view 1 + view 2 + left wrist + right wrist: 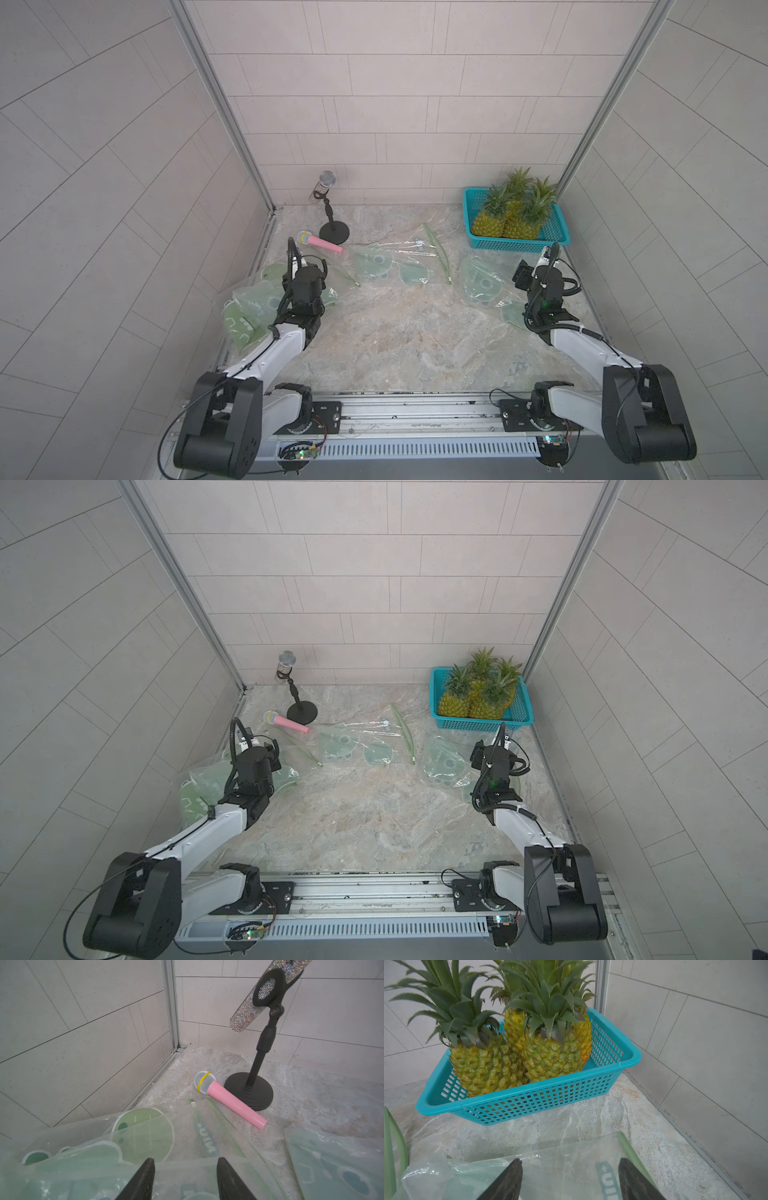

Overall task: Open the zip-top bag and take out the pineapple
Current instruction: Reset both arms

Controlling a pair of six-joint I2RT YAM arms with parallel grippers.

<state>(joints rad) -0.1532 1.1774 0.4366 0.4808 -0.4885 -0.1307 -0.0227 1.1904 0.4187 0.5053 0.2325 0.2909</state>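
- leaning on the far left first: the left gripper [186,1162] hangs over a heap of bags [143,1138] in the corner, jaws parted, nothing pinched between them that i can see.
- that heap is thin, cloudy film printed with green shapes, crumpled and puffed. i judge it light, limp and slippery, so a pinch on a flat face would likely slide off.
- beyond it a pink microphone [230,1101] lies on the stone-patterned table [395,340], touching the round black base of a stand [249,1091] that clips a glitter microphone [249,1009]. these are hard, smooth things, and no part of my job.
- mid-table the middle bag [386,262] lies flat and looks empty. its green zip strip [438,253] seems the stiffest part, and i'd take hold there, one gripper on each lip.
- further right, the right gripper [570,1160] hovers over the right bag [550,1153], jaws spread wide and gripping nothing. that bag is also flat, with a green strip along one edge.
- the pineapples [483,1068] i can see all stand upright in the teal basket [529,1101] in the back right corner, none in a bag. whether the left heap hides one i cannot tell.
- a pineapple looks rigid, with a scaly body and a spiky crown — rough enough to grip, i'd guess, and far heavier than the film. i'd clamp it across the body or at the crown's base.
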